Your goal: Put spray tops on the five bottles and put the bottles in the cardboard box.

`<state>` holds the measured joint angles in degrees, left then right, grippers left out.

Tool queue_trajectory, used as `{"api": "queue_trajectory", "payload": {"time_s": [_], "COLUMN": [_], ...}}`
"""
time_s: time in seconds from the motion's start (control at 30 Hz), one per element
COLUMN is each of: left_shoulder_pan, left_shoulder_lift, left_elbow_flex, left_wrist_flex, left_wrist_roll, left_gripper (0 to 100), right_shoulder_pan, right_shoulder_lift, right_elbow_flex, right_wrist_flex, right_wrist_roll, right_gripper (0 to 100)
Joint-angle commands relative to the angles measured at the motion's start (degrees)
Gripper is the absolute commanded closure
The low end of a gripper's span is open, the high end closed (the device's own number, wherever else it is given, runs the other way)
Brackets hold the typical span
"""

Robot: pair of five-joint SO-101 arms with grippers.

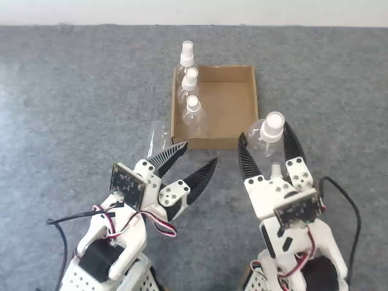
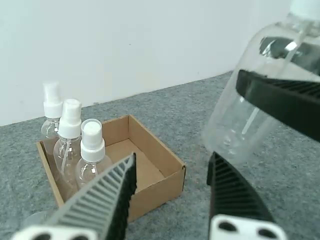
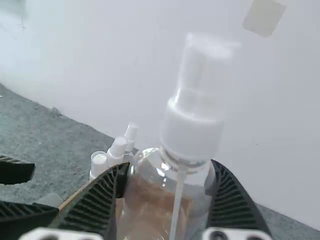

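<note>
The grey, felt-like table top (image 1: 73,91) runs back to a plain white wall (image 2: 125,40). Two white arms rise from the near side, and the edge of the high view cuts off their bases. A shallow brown cardboard box (image 1: 245,76) lies open toward the far middle of the table. Along its left wall stand clear bottles capped with white spray tops. The nearest bottle (image 1: 193,110) and the middle bottle (image 1: 190,79) are inside. The farthest bottle (image 1: 187,53) overlaps the far left corner, and whether it stands inside the box or just behind it cannot be told. The right gripper (image 1: 264,134) has its black ribbed fingers (image 3: 95,200) clamped on the round body of a clear plastic bottle with a white spray top (image 1: 273,123). This bottle is tilted and lifted off the table near the box's near right corner. Its base shows in the left wrist view, and its cap is blurred in the right wrist view. The left gripper (image 1: 200,153) hangs just in front of the box's near left corner with its fingers spread wide around nothing. Beside that corner a fifth clear bottle (image 1: 159,134) rests on the table. It is faint against the grey, partly covered by a fingertip, and its neck end is too hard to make out.
</note>
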<state>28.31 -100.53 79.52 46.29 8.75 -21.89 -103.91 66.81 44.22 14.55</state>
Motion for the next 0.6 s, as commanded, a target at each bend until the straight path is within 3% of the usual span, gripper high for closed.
{"api": "queue_trajectory", "payload": {"time_s": [0.0,0.3,0.57], "left_shoulder_pan": [-0.2,0.3,0.4], "left_shoulder_lift": [-0.4,-0.4,-0.2], "left_elbow_flex": [-1.6,-1.6,-1.5], "left_wrist_flex": [0.1,0.1,0.1], "left_wrist_roll": [0.9,0.8,0.8], "left_gripper": [78,78,78], "right_shoulder_pan": [0.8,0.7,0.0], "right_shoulder_lift": [2.4,18.6,24.0], "right_elbow_flex": [-4.1,-12.2,-15.1], "right_wrist_flex": [-2.0,-4.3,-3.7], "right_wrist_roll": [-0.4,-7.8,-14.3], "right_gripper": [89.8,89.8,89.8]}}
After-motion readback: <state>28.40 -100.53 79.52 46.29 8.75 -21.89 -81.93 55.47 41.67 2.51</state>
